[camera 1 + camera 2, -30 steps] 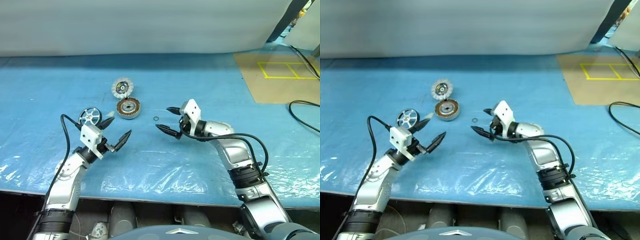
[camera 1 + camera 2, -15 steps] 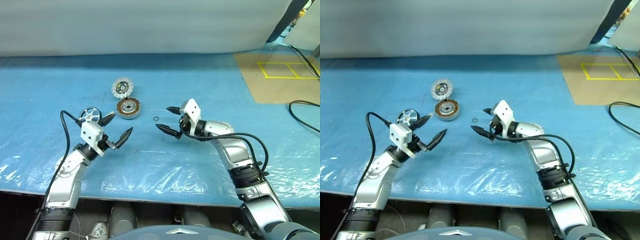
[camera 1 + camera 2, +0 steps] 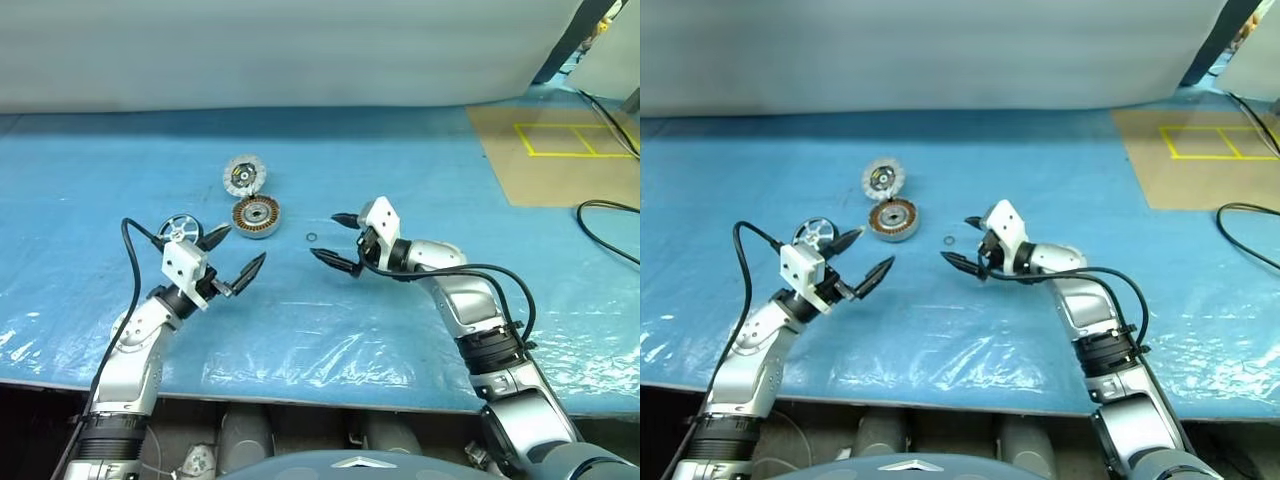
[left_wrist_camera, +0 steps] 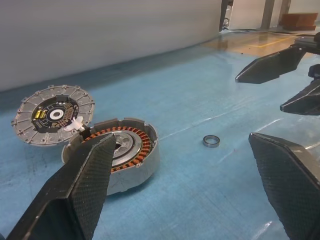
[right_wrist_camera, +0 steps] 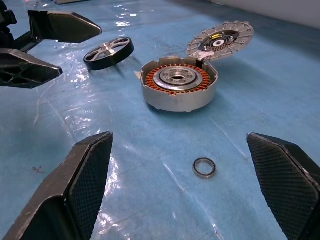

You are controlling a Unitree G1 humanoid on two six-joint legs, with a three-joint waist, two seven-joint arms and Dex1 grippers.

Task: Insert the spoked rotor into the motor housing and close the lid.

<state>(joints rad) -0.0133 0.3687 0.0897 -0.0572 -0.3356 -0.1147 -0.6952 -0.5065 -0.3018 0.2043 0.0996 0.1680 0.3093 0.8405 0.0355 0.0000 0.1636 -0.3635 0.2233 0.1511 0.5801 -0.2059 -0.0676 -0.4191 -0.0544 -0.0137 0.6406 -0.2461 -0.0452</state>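
Bench (image 3: pixel 420 190) under blue plastic sheeting, wrinkled and glossy along the near edge.

Left end effector (image 3: pixel 232 258): fingers apart, nothing between them, held above the sheeting. Right end effector (image 3: pixel 335 241): fingers likewise spread wide and empty. The two face each other across a bare strip of sheeting, well apart.

Spoked rotor (image 3: pixel 178 229): lies tilted on the sheeting just beyond my left end effector, at its outer side, close to the far finger but not touching it as far as I can tell. Black rim and silver spokes show clearly in the right wrist view (image 5: pixel 109 52).

Motor housing (image 3: pixel 257 216): sits flat, beyond the gap between my two end effectors, nearer the left one. Coppery windings ring a silver centre, facing up and uncovered; its cavity holds no rotor. In the left wrist view (image 4: pixel 120 155) it lies straight ahead of the left end effector, partly behind one finger.

Lid (image 3: pixel 244 174): just beyond the housing, on the far side from both end effectors, touching the housing's far edge. From the right wrist view (image 5: pixel 220 40) it stands tilted up, not lying flat, inner face with dark and yellowish centre showing.

Small metal ring (image 3: pixel 311 237): loose on the sheeting between the housing and my right end effector, just ahead of the right fingertips, touching neither.
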